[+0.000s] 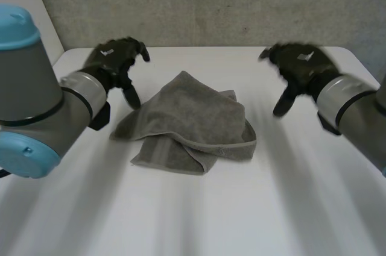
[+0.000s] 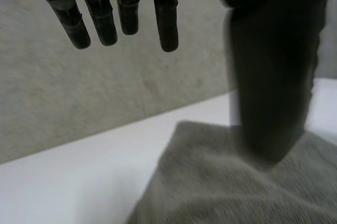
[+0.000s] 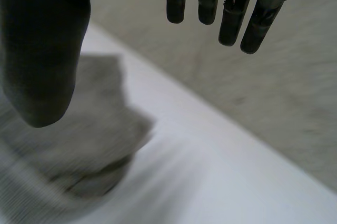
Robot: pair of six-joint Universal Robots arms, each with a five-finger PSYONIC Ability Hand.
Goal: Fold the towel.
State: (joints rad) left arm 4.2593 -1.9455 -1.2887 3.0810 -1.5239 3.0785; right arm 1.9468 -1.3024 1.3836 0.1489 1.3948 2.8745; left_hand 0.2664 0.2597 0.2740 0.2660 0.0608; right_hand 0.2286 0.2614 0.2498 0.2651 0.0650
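Centrally, crumpled towel (image 1: pixel 190 123) on white table (image 1: pixel 289 208), concrete wall (image 1: pixel 211 3) behind; left hand (image 1: pixel 114 57), right hand (image 1: pixel 298 66) spread wide, empty.

Left hand (image 1: pixel 114 58) raised, fingers (image 2: pixel 100 18) straight, empty; right hand (image 1: pixel 300 63) raised likewise, fingers (image 3: pixel 231 18) straight, empty

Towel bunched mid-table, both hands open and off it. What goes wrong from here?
1. The towel lies crumpled in overlapping layers, so a pinch may catch a fold instead of a true corner.
2. The left hand and right hand hover open on opposite sides; grasping the heap as it lies would likely give a lopsided fold.
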